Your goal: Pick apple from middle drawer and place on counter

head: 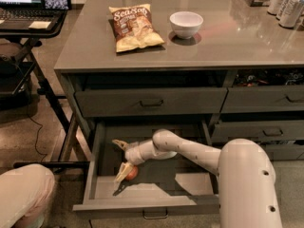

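Down in middle drawer (166, 204), spread hand (120, 158) touches apple (131, 174).

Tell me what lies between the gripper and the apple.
Nothing: in the camera view the gripper, open inside the middle drawer, seems to touch the apple.

The counter (237, 46) is smooth, glossy grey; the chip bag (134, 26) crinkly and shiny; the gripper (117, 159), lower left inside the matt middle drawer (142, 204), looks smooth pale plastic.

"Sea Salt" — chip bag (135, 26)
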Controlling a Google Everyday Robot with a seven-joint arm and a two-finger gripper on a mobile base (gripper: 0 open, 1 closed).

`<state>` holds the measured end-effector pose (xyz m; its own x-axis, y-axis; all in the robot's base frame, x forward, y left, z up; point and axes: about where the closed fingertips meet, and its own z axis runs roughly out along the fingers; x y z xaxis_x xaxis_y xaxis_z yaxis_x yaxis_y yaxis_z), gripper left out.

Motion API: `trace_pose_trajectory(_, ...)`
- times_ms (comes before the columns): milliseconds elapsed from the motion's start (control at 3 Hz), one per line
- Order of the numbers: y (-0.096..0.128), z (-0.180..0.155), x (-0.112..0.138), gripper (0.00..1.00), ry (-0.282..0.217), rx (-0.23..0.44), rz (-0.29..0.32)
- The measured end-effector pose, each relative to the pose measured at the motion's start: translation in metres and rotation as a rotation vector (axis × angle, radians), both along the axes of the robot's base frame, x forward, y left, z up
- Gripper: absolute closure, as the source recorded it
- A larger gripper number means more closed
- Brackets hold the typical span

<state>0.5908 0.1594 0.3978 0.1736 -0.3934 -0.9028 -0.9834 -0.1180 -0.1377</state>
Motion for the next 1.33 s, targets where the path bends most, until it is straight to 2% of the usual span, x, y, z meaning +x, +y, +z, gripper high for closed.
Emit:
trace_pose_trajectory(667,0.002,0.010,0.000,0.00,0.000,0.000,0.000)
trace_pose_trajectory(1000,-0.006,0.030,-0.014,0.00,0.033,-0.038,-0.030)
trace_pose_trajectory(1333,-0.023,0.066,-0.036,0.00,0.080,-0.099,-0.099)
